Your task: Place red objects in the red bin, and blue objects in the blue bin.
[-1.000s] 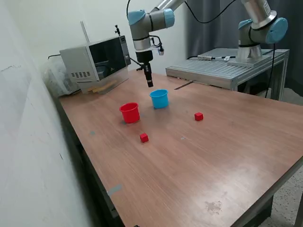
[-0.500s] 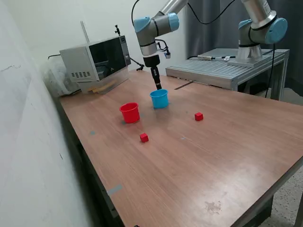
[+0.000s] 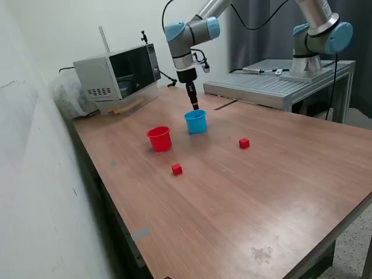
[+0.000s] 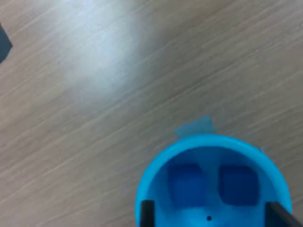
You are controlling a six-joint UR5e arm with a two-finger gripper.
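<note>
Blue sorted, red still out on the surface.
Our pincer point(image 3: 195, 107) hung just above the blue bin point(image 3: 196, 121), fingers apart and empty, and we counted two blue cubes point(image 4: 185, 183) point(image 4: 238, 184) side by side inside it. We judged the blue done. Two red cubes remained: one point(image 3: 176, 169) near the red bin point(image 3: 159, 139), toward the surface's wall-side edge, the other point(image 3: 244, 143) well apart, mid-surface. Next we needed to rise clear and descend over a red cube.

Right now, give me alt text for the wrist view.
A light-blue bin seen from directly above holds two dark-blue cubes side by side on its floor. Two dark fingers frame the bin, spread apart, with brown wood-grain table around it.
</note>
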